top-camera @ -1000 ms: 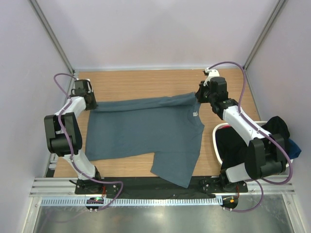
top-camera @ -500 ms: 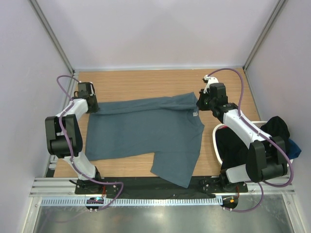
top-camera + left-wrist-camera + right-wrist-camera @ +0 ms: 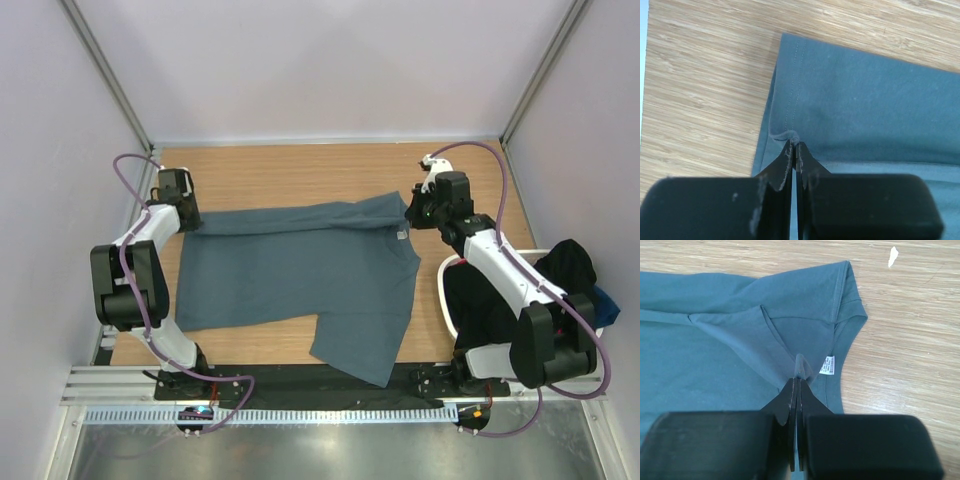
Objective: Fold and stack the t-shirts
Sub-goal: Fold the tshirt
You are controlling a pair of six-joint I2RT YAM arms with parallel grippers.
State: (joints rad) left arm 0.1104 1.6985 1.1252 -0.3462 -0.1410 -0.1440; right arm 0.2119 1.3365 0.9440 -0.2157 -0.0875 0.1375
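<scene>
A slate blue-grey t-shirt (image 3: 300,270) lies spread on the wooden table, its far edge folded over towards me. My left gripper (image 3: 190,222) is shut on the shirt's far left corner, pinching a small ridge of hem (image 3: 790,136). My right gripper (image 3: 410,212) is shut on a fold of cloth (image 3: 801,365) beside the neck opening and its white label (image 3: 827,365). Other t-shirts, black (image 3: 565,265) and blue (image 3: 603,303), lie in the basket at the right.
A white plastic laundry basket (image 3: 445,290) stands at the right edge of the table by my right arm. Bare wood (image 3: 300,170) shows beyond the shirt up to the back wall. Grey walls close in on both sides.
Both grippers have shifted slightly, laying the folded far edge of the shirt a little lower and flatter. Both still hold the cloth.
</scene>
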